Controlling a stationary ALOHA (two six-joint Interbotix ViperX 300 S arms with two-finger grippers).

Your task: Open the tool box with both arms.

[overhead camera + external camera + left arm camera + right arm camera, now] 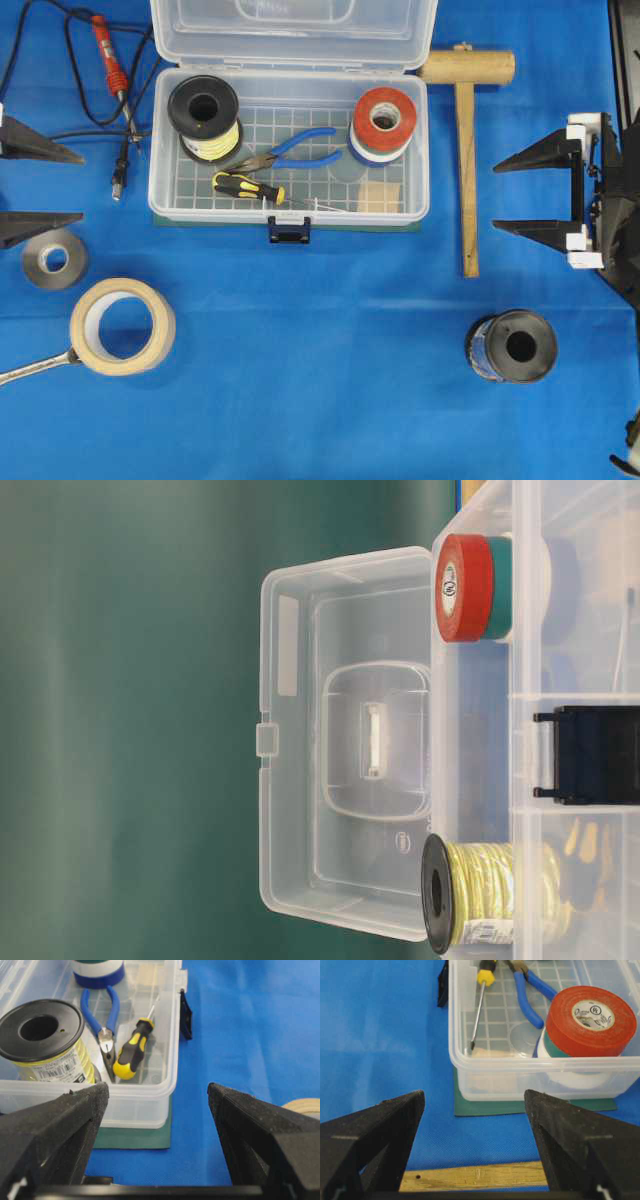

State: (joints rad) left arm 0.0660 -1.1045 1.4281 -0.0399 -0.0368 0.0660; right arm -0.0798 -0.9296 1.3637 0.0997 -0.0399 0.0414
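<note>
The tool box is a clear plastic case at the top middle, standing open with its lid folded back flat. From table level the lid stands away from the box wall. The dark blue latch hangs free at the front. My left gripper is open at the left edge, well clear of the box and empty. In the left wrist view this gripper faces the box's near corner. My right gripper is open and empty to the right, and in its wrist view it faces the box end.
Inside the box lie a yellow wire spool, blue pliers, a screwdriver and a red-topped tape stack. A wooden mallet lies between the box and the right gripper. Masking tape, a grey roll, a black spool and a soldering iron lie around.
</note>
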